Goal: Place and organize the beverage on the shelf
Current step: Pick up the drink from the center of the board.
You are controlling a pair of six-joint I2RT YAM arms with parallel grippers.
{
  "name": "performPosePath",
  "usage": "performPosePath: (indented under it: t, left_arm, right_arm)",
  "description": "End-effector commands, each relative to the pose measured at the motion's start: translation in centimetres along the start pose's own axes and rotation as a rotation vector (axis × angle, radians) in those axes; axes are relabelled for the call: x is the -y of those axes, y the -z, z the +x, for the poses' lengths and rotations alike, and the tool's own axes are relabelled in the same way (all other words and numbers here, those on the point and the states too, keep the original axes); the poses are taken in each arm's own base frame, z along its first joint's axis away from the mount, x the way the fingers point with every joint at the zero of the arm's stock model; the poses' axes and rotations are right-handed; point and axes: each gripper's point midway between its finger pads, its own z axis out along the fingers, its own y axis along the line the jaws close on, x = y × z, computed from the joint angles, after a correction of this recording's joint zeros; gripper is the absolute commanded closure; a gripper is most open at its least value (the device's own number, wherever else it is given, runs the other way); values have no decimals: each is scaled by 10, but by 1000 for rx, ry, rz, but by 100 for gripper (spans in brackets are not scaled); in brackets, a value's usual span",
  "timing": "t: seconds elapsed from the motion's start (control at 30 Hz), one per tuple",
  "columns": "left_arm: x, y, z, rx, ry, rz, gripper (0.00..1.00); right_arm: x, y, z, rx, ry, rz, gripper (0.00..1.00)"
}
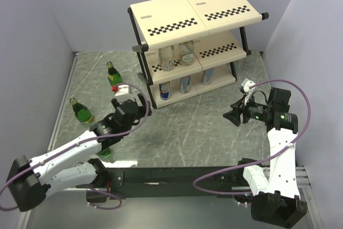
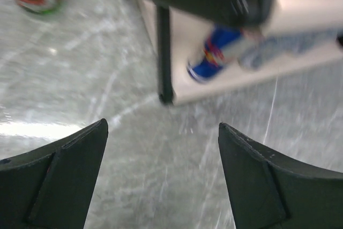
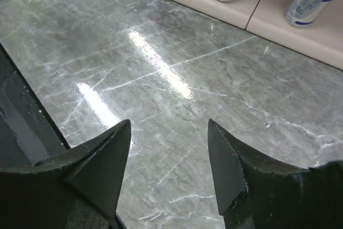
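you see three slim silver-and-blue cans (image 1: pixel 185 84) upright on the shelf (image 1: pixel 171 12) bottom tier; left gripper (image 2: pixel 163 175) and right gripper (image 3: pixel 169 170) gape empty.

This looks like a robotics lab test cell, not a home or a shop. Plain pale walls (image 1: pixel 37 36) close in a table (image 1: pixel 214 143) with a grey marble-pattern top. A left arm (image 1: pixel 69 151) and a right arm (image 1: pixel 281 143), both white and black, stand on a black rail (image 1: pixel 177 175) at its near edge, with purple cables (image 1: pixel 308 110) hanging loose. The shelf (image 1: pixel 187 9) carries printed checkered strips (image 1: pixel 174 27).
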Motion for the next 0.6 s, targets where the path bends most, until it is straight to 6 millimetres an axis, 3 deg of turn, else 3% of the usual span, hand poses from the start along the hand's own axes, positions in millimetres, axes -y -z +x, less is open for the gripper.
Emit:
performPosePath:
  t: [0.0,0.13,0.2,0.33,0.47,0.53,0.57]
  left_arm:
    - [-26,5,-17,54,67,-76,11]
    - [-65,-2,-41,152,152,-172,12]
    - [-74,-9,-40,145,173,-169,12]
    - [-103,-38,-60,179,218,-214,12]
    - [-108,-67,-74,156,177,-193,11]
    - [-112,-83,-69,120,143,-219,9]
    - [-110,-88,-79,128,118,-222,9]
  right_arm:
    - [5,-1,-7,25,29,27,34]
    - [5,-1,-7,33,42,30,26]
    - [5,-2,-7,29,41,26,26]
    - [4,-1,-7,29,45,23,26]
    - [5,-1,-6,27,44,27,26]
    - [5,-1,-6,26,47,29,26]
    - [6,-1,-6,25,47,30,26]
